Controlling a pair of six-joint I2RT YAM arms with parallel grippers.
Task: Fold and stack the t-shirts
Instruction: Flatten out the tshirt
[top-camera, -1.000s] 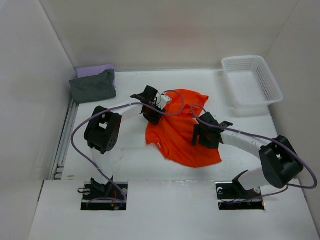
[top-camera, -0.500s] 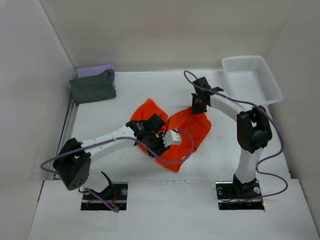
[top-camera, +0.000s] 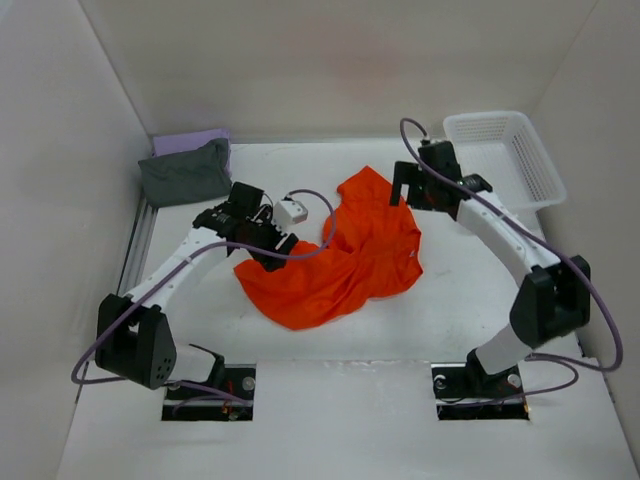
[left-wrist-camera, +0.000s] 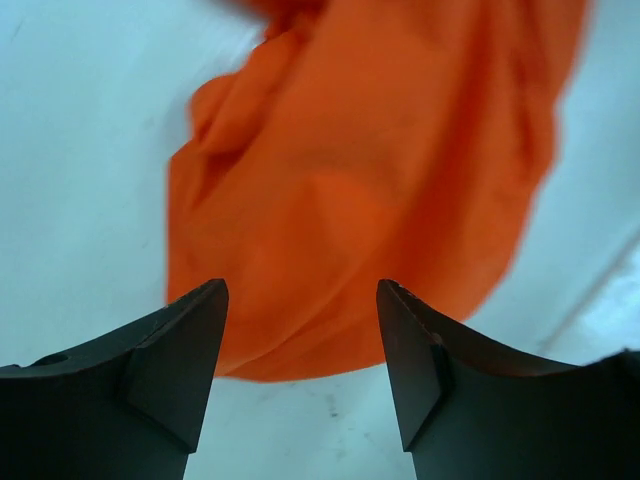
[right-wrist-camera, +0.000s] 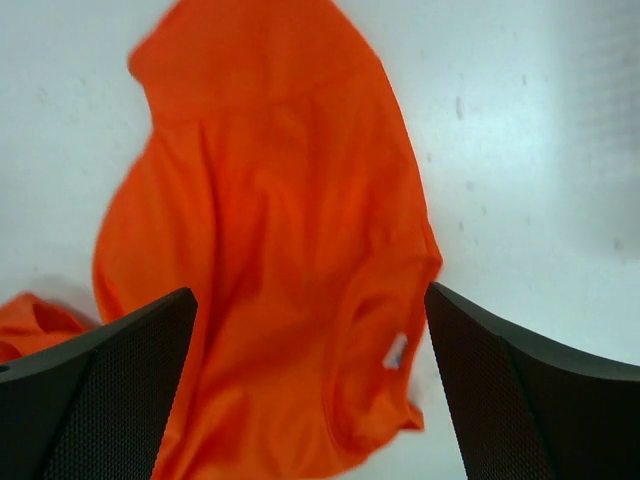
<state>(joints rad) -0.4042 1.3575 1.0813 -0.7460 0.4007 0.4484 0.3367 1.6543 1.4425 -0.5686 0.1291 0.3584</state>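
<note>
- The dark grey t-shirt (top-camera: 185, 173) lies folded in the far-left corner of the table (top-camera: 460, 300). It sits on the lavender t-shirt (top-camera: 195, 139), whose edge shows behind it. Both are well apart from either gripper.
- The left gripper (top-camera: 268, 246) is at the left edge of the orange t-shirt (top-camera: 345, 250). Its fingers (left-wrist-camera: 180, 350) stand moderately apart with nothing between them, and the cloth lies just beyond the tips. Whether they touch it I cannot tell.
- The left arm runs low from its base, forward and inward, with the wrist turned towards mid-table.
- The orange t-shirt lies rumpled and unfolded mid-table. Its long axis runs on a diagonal from near-left to far-right.
- The right gripper (top-camera: 408, 188) hangs over the far-right end of that diagonal. Its fingers (right-wrist-camera: 120, 380) are spread wide and empty, looking down on the cloth and its small white label (right-wrist-camera: 397, 350).
- The right arm arches well forward, with its elbow out to the right.
- Judgement: each arm is nearer its own end of the diagonal, so the coming grasp likely takes both ends to spread the shirt flat.
- The white mesh basket (top-camera: 505, 160) stands just right of the right gripper.
</note>
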